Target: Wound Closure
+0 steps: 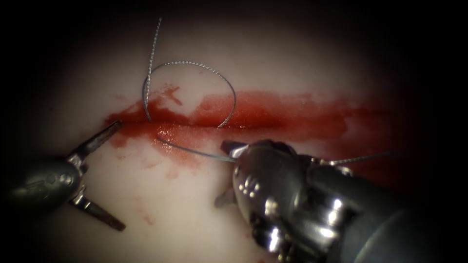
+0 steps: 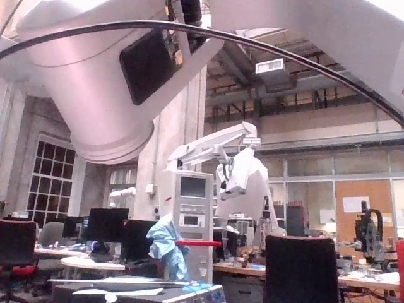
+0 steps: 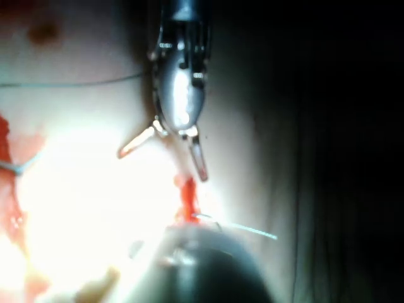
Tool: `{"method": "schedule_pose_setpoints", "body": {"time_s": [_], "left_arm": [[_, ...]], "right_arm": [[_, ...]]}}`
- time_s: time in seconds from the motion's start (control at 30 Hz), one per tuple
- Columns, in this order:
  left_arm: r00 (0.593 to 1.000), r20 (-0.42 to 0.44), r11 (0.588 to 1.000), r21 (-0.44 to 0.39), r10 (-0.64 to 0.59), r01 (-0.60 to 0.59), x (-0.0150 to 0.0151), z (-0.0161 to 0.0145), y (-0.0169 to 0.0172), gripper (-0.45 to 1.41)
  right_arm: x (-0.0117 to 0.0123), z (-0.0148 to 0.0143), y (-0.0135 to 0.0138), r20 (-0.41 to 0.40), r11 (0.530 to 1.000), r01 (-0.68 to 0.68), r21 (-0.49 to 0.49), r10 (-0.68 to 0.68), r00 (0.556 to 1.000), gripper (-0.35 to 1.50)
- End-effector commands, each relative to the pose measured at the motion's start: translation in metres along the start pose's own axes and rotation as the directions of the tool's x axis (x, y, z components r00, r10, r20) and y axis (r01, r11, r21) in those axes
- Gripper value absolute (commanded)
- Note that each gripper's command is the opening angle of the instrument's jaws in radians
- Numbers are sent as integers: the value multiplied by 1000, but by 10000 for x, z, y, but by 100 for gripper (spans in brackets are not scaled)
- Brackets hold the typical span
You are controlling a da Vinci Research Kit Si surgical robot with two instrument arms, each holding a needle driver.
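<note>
Honestly, you cannot make out the curved steel needle; your bulky right needle driver (image 1: 229,170) spreads its jaws, one by the braided grey thread (image 1: 195,64), grasp unclear. Your left driver (image 1: 105,178) gapes wide, empty, left of the thread's loop on the pale, red-smeared tissue (image 1: 302,63) with its cut (image 1: 253,125). Behind stands a lab with desks (image 2: 82,255).

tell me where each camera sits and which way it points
Endoscope: above and in front of the cut, looking down; left pincer open, right pincer beside the thread.
Left wrist: on the left arm, facing out into a lab room, under a pale arm housing.
Right wrist: on the right arm, facing the tissue.
Shared: endoscope and right wrist both show the open left pincer.
</note>
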Motion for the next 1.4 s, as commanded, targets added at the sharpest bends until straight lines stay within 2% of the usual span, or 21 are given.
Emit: {"method": "schedule_pose_setpoints", "body": {"time_s": [0.03, 0.17, 0.2, 0.23, 0.33, 0.37, 0.4, 0.43, 0.47, 0.5, 0.6, 0.77, 1.0, 1.13, 1.23, 1.33, 1.37, 1.4], "left_arm": [[1000, 3, 1000, -4, 4, -4, -8, 3, 10, 104], [1000, 3, 1000, -4, 4, -4, -7, 3, 9, 104], [1000, 3, 1000, -4, 4, -4, -7, 3, 9, 104], [1000, 0, 1000, -4, 4, -4, -7, 3, 9, 104], [1000, 0, 1000, -4, 4, -4, -7, 4, 9, 104], [1000, 0, 1000, -4, 4, -4, -8, 4, 9, 104], [1000, 0, 1000, -4, 4, -4, -8, 4, 9, 104], [1000, 0, 1000, -4, 4, -4, -8, 4, 9, 104], [1000, 0, 1000, -4, 4, -4, -8, 4, 9, 104], [1000, 0, 1000, -4, 4, -4, -8, 4, 9, 104], [1000, -3, 1000, -3, 4, -4, -8, 4, 8, 104], [1000, -3, 1000, -3, 4, -4, -8, 4, 8, 104], [1000, -3, 1000, -3, 4, -4, -8, 4, 8, 104], [1000, -3, 1000, -3, 4, -4, -8, 4, 7, 104], [1000, -3, 1000, -3, 4, -4, -8, 4, 7, 104], [1000, -3, 1000, -4, 4, -4, -8, 4, 7, 104], [1000, -3, 1000, -4, 4, -4, -8, 4, 7, 104], [1000, -3, 1000, -4, 4, -4, -8, 4, 7, 104]], "right_arm": [[18, 3, 13, 5, 1000, 6, -3, -6, 1000, 71], [26, 6, 17, 19, 1000, 20, -1, -20, 1000, 61], [28, 6, 17, 20, 1000, 19, -1, -19, 1000, 52], [30, 6, 17, 20, 1000, 22, -1, -22, 1000, 36], [33, 6, 18, 20, 1000, 25, 2, -25, 999, 27], [34, 6, 18, 22, 1000, 29, -3, -29, 999, 14], [36, 5, 18, 24, 1000, 28, -7, -28, 999, 9], [37, 4, 18, 28, 999, 33, -15, -33, 999, -8], [38, 4, 18, 31, 999, 33, -23, -32, 999, -16], [38, 3, 17, 40, 999, 34, -37, -32, 999, -35], [39, 2, 16, 72, 996, 50, -71, -44, 996, -35], [36, -3, 17, 107, 997, 62, -56, -56, 993, -35], [14, -27, 18, 102, 997, 74, -29, -71, 992, -35], [-14, -48, 19, 108, 998, 45, -43, -41, 993, -35], [-44, -62, 18, 118, 999, 18, -52, -11, 993, -35], [-81, -76, 18, 125, 998, -15, -61, 22, 992, -35], [-109, -86, 19, 127, 996, -41, -76, 51, 991, -35], [-109, -86, 19, 127, 996, -41, -76, 51, 991, -35]]}}
